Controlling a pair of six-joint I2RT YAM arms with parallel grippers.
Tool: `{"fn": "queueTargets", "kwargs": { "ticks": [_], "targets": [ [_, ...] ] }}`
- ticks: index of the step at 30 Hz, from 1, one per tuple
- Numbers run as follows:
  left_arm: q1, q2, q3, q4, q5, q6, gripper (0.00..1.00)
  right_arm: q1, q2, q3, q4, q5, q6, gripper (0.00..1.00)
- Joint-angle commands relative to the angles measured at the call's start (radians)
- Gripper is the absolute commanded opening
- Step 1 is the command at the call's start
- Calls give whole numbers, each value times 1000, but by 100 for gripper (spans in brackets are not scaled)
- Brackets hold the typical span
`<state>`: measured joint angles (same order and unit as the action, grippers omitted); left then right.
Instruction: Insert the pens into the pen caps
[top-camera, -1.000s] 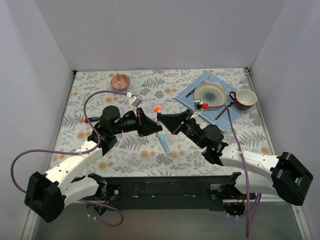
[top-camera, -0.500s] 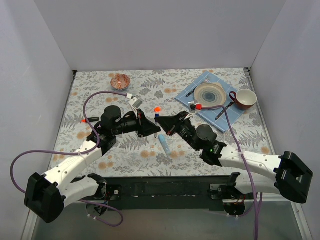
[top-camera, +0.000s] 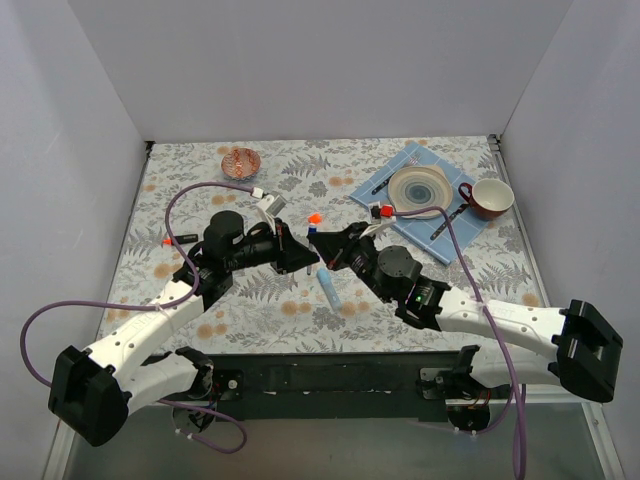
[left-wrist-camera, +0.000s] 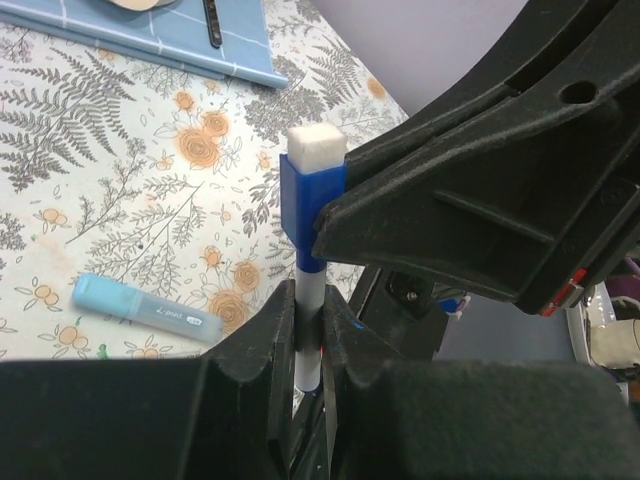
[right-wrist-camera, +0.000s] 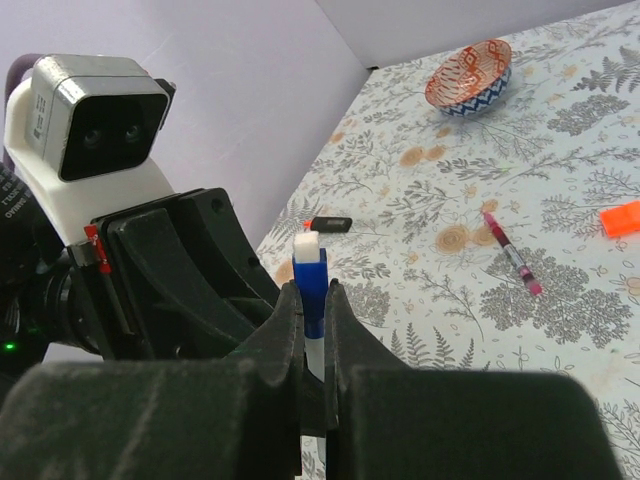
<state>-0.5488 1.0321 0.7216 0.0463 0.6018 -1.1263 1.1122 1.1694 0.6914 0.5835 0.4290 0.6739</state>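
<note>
We see both hands meeting over the middle of the bench (top-camera: 300, 172). Left hand (left-wrist-camera: 308, 332) clamps the thin white pen (left-wrist-camera: 307, 292); right hand (right-wrist-camera: 313, 300) pinches the dark blue cap (right-wrist-camera: 309, 276) on its tip. Light-blue marker (top-camera: 329, 289) lies just below, toward the near edge.

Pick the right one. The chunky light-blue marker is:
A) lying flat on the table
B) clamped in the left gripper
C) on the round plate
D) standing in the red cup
A: the light-blue marker lies on its side on the floral table cover, with nothing gripping it.
</note>
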Motion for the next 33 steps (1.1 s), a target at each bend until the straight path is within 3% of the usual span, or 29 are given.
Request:
{"fn": "queueTargets", "kwargs": {
  "ticks": [1,5,10,13,14,16,17,18,26,33],
  "targets": [
    [50,-12,134,221,-390,31,0,164,39,-18,-300,-260,69,1],
    [52,-4,167,170,-413,33,0,181,61,-6,-303,-237,55,1],
    [52,-6,171,116,-303,10,0,179,67,83,-338,-185,20,1],
    [50,-6,165,38,-249,-16,0,160,64,120,-352,-194,9,25],
    [52,-9,161,2,-234,-20,0,149,56,126,-350,-199,9,37],
    [50,-30,147,-31,-220,-36,0,140,38,123,-352,-203,9,49],
    [50,-41,142,-72,-223,-44,0,133,15,114,-358,-197,6,65],
    [50,-55,136,-85,-224,-52,0,132,1,108,-370,-190,4,68],
    [52,-132,30,-221,-220,-156,0,104,-172,53,-484,-81,-33,77],
    [41,-67,-216,-154,-251,-427,0,92,-254,-10,-643,59,-37,77]
  ]
}}
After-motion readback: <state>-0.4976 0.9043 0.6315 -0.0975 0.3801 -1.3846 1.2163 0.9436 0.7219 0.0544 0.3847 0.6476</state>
